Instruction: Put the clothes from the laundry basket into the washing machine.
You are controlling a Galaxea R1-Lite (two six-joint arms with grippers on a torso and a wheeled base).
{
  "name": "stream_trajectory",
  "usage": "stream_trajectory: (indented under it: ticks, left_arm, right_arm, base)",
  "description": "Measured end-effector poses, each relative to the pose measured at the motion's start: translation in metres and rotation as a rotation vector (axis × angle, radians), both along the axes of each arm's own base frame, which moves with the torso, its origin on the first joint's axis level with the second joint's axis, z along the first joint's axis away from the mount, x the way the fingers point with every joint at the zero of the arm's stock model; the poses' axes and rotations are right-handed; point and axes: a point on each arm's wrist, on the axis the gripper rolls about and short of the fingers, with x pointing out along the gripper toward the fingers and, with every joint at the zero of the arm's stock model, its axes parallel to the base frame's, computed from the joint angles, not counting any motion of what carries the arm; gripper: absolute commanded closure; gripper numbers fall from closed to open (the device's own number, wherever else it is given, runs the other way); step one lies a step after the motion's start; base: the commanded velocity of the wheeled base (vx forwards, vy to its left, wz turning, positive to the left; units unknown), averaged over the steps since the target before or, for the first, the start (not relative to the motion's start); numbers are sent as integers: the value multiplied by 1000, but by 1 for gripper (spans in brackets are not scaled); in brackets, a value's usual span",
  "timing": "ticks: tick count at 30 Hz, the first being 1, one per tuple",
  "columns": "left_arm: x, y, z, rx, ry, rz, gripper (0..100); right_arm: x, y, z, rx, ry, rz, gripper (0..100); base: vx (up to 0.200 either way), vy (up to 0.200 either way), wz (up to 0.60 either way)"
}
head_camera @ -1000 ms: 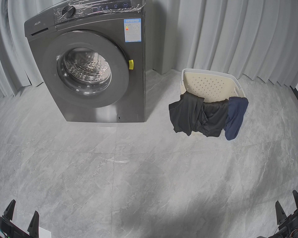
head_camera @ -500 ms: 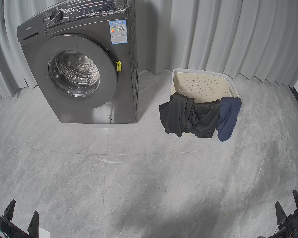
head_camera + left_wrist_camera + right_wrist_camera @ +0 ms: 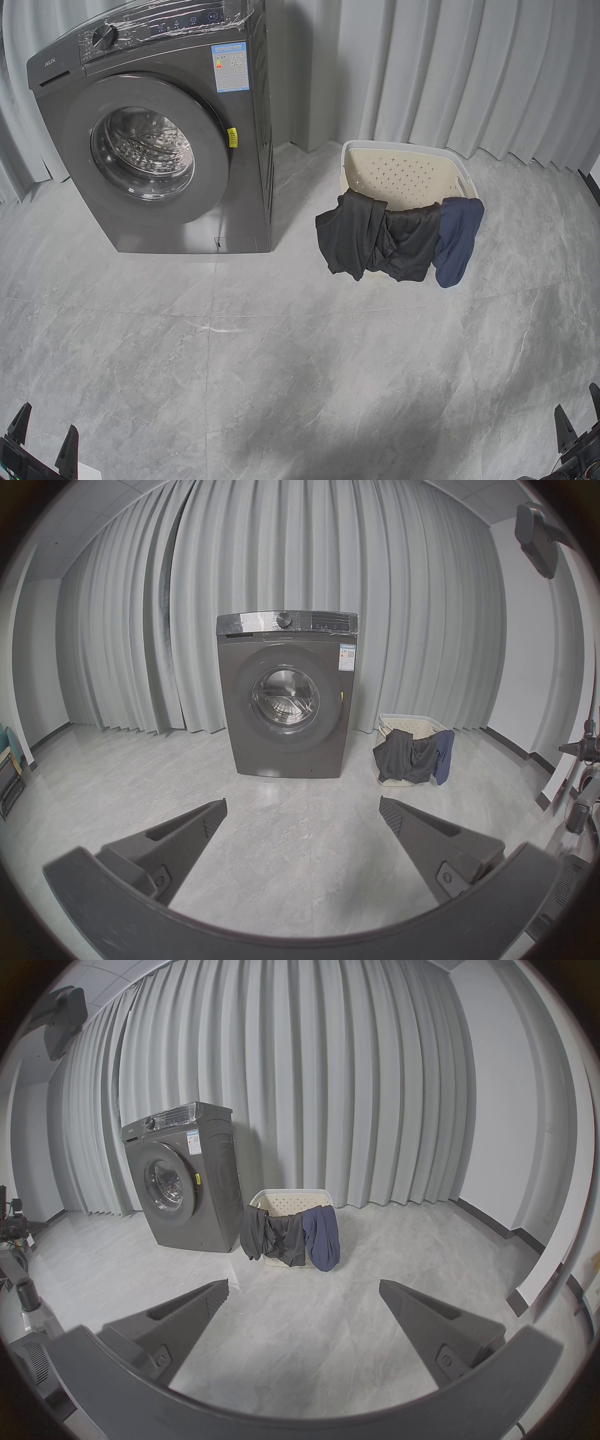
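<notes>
Hanging on basket rim right of washer were clothes, left gripper and right gripper stood spread, empty, far from washer.

Grey pleated curtains across back; marbled grey tile floor in front.

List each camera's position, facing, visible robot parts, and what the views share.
Head view: high, looking forward and down at washing machine and laundry basket; left gripper and right gripper at bottom corners.
Left wrist view: low, facing the machine's door head-on; own open fingers in front.
Right wrist view: low, facing the basket, machine oblique; own open fingers in front.
Shared: all three show machine, basket, clothes draped over its rim.
</notes>
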Motion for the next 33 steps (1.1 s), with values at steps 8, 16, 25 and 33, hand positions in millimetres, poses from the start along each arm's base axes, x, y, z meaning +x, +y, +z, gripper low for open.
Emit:
stream_trajectory:
  ticks: [8,16,25,33]
  left_arm:
    - [0,0,0,1,0,0,0]
    - [0,0,0,2,0,-2,0]
    - [0,0,0,2,0,-2,0]
    - [0,0,0,0,0,-1,0]
  right_arm:
    - [0,0,0,0,0,0,0]
    - [0,0,0,0,0,0,0]
    - [0,0,0,0,0,0,0]
    - [0,0,0,0,0,0,0]
  base:
    - [100,0,0]
    - [0,0,0]
    - [0,-200,0]
    - [0,-200,0]
